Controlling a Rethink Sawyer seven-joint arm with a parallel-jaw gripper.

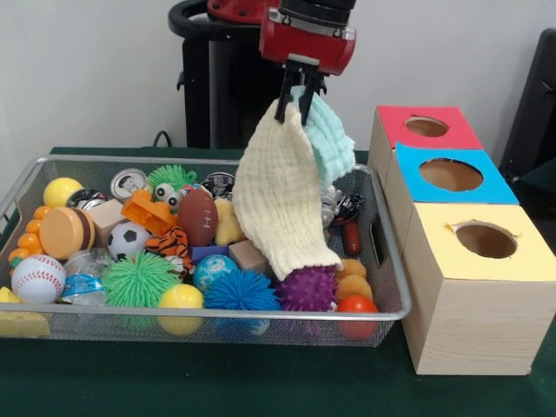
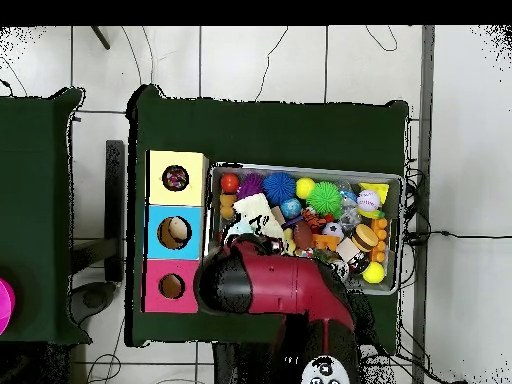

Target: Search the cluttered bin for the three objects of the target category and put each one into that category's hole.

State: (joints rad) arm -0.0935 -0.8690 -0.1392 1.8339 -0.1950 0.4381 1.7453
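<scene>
The gripper (image 1: 299,97) hangs over the right half of the bin (image 1: 26,187), its thin black fingers clenched on the top edges of two cloths. The cream cloth (image 1: 276,195) is a large, soft waffle-weave sheet that drapes down in loose folds, its lower hem brushing the toys near a purple spiky ball (image 1: 307,289). Behind it, the teal cloth (image 1: 331,137) is smaller, with the same puckered weave, and dangles clear of the pile. The dotted cloth cannot be picked out in either view.

The bin is a shallow silver wire-mesh basket with a thick metal rim, packed with round and spiky rubber toys: a blue spiky ball (image 1: 241,292), a green spiky ball (image 1: 137,280), a smooth baseball (image 1: 37,278) and a brown football (image 1: 197,216).

Just right of the bin stands a pale wooden box (image 1: 469,326) with a yellow paper top; its hole (image 1: 486,240) is round with a ragged edge.
</scene>
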